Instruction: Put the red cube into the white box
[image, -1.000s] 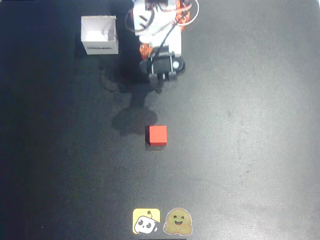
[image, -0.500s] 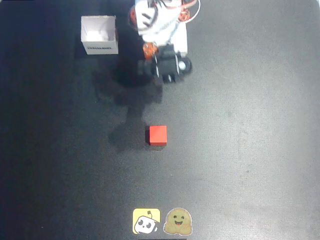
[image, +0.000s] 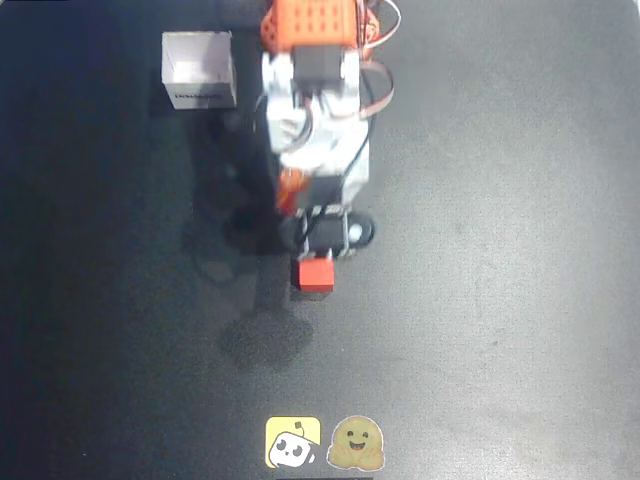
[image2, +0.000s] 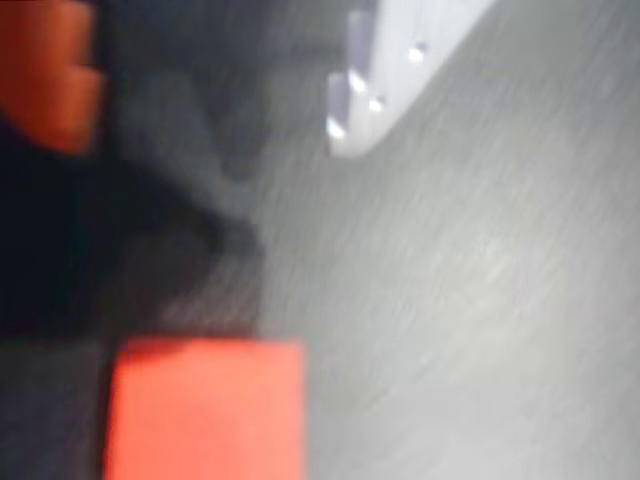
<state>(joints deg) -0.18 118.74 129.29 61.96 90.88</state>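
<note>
Arm has swung out from the tabletop's top edge; gripper (image: 318, 250) is now hanging right above the red cube (image: 315, 277), hiding its top edge. Finger state: partly open, wrist view is blurring. White box (image: 200, 70) is sitting near the top-left corner.

Wrist view heavily motion-blurred; red cube (image2: 205, 410) cut off by bottom edge, its edges smeared; orange part (image2: 45, 70) at top left cut by frame edge, shape unclear; pale part (image2: 390, 70) at top cut by upper edge. Overhead view: gripper (image: 322, 240) fingertips hidden under arm's own body, jaw stance unreadable; top of red cube (image: 315, 276) partly covered by gripper; print on white box (image: 200, 70) too small to read.
</note>
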